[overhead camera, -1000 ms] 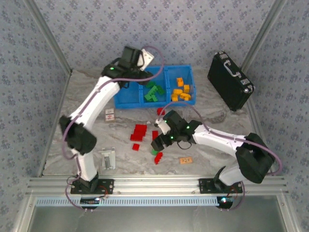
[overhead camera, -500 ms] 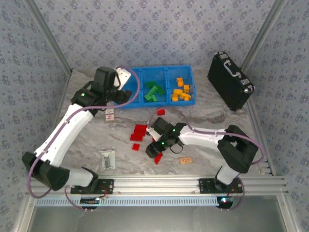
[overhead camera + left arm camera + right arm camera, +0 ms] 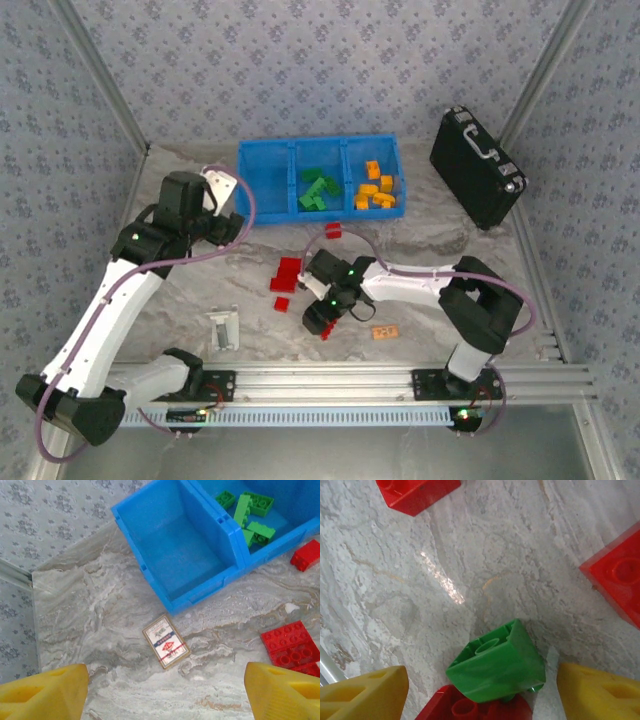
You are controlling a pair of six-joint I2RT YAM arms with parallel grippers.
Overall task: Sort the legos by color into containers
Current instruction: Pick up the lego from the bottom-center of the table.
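The blue tray [image 3: 270,150] stands at the back: left compartment [image 3: 187,555] empty, green legos [image 3: 318,190] in the middle one, orange-yellow legos [image 3: 375,188] in the right one. Red legos [image 3: 290,272] lie scattered mid-table. A green lego [image 3: 497,662] leans tilted on a red lego [image 3: 475,710], between the yellow fingers [image 3: 362,692] of my right gripper [image 3: 482,695], which is open and not touching it. My left gripper [image 3: 162,700] is open and holds nothing, above bare table near the tray's left front corner.
A small printed card [image 3: 166,641] lies in front of the tray. A black hard case [image 3: 478,165] stands at the back right. A metal bracket [image 3: 224,327] and a pale-orange tag [image 3: 385,331] lie near the front edge.
My left arm has swung back from over the tray's left compartment, leftward and toward the near side. My right gripper has shifted slightly left and lower over the green lego.
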